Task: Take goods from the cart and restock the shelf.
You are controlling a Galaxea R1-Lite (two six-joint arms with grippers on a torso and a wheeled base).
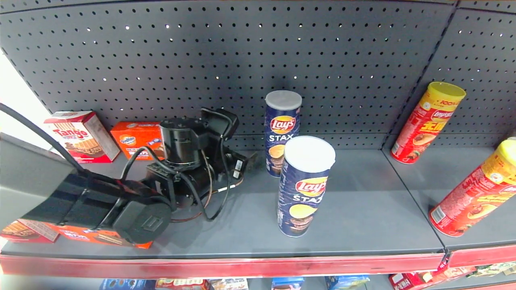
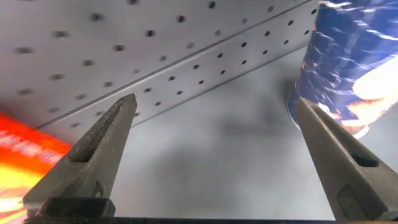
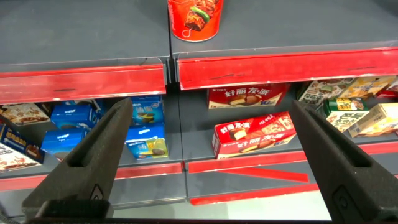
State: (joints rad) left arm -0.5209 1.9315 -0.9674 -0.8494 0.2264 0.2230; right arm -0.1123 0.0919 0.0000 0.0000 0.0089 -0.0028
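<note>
While the left pincer [image 2: 213, 102] gapes empty over the shelf [image 2: 217, 165] beside a blue can [image 2: 348, 56], the right pincer [image 3: 211, 106] gapes too.

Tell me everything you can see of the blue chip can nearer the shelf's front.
The front blue can is a tall cylinder, apparently printed cardboard: dark blue with a red-and-yellow logo and chip pictures, capped by a pale plastic lid. It stands upright on the grey shelf, ahead and slightly right of a matching rear can; whether they touch is unclear. Nothing grips it.
</note>
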